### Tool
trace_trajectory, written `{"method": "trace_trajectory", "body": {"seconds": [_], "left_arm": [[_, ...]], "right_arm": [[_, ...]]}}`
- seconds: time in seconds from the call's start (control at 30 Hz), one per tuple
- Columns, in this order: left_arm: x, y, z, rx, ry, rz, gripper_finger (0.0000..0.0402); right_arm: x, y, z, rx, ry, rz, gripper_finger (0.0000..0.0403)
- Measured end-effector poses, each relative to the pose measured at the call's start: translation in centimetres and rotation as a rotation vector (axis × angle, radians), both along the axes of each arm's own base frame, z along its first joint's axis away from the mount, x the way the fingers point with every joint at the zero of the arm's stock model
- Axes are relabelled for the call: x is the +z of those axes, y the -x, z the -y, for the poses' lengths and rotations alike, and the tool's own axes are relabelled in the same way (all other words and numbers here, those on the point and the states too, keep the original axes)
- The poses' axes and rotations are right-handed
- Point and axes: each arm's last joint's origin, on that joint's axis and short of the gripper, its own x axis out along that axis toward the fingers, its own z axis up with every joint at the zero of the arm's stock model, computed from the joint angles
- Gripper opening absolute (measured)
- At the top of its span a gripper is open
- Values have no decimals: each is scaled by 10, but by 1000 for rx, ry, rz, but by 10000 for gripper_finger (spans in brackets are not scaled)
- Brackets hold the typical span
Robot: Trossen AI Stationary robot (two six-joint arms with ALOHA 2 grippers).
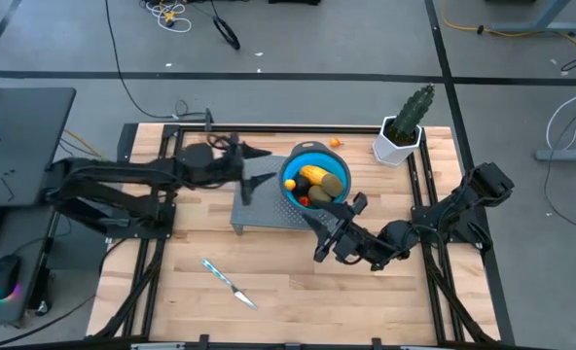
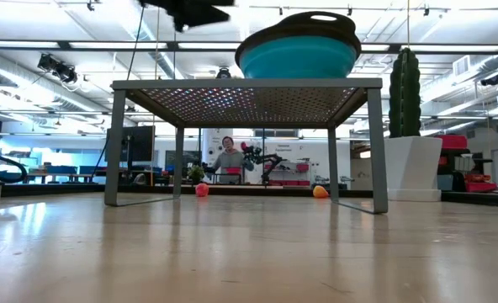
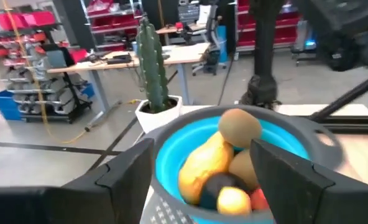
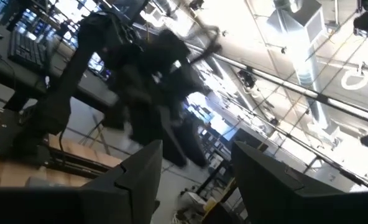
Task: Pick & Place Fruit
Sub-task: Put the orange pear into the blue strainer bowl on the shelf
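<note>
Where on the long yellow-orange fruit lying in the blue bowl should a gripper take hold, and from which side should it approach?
Grip the yellow-orange fruit across its narrow middle, coming straight down from above. It lies on its side among other fruits, and the blue bowl has a wall that blocks any sideways approach. Fingers should close across its short width, probably where the olive-brown fruit beside it leaves the most room. The left gripper already faces the bowl, open.

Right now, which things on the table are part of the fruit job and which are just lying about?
Job: fruit piled in the blue bowl; small orange piece near the cactus.
Lying about: knife, potted cactus, grey perforated stand under the bowl.
</note>
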Motion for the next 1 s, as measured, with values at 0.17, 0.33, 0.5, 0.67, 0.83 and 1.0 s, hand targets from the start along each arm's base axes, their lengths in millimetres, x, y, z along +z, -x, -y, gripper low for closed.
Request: {"method": "trace_trajectory", "body": {"seconds": [0.17,0.33,0.5,0.67,0.83,1.0], "left_arm": [[-20,34,5,-86,22,16,251],[-40,64,8,-93,18,230,231],[-41,83,9,-85,-23,308,218],[-36,91,10,-75,-94,321,211],[-33,98,10,-56,-119,326,211],[-36,108,11,-60,-106,274,211]], "right_arm": [[0,-4,12,-68,-35,5,202],[-1,-12,38,-189,-256,125,202],[7,-16,69,-544,-345,104,202],[61,-23,92,-750,-392,92,202],[104,-31,114,-797,-331,54,202],[121,-37,148,-769,-283,104,202]]}}
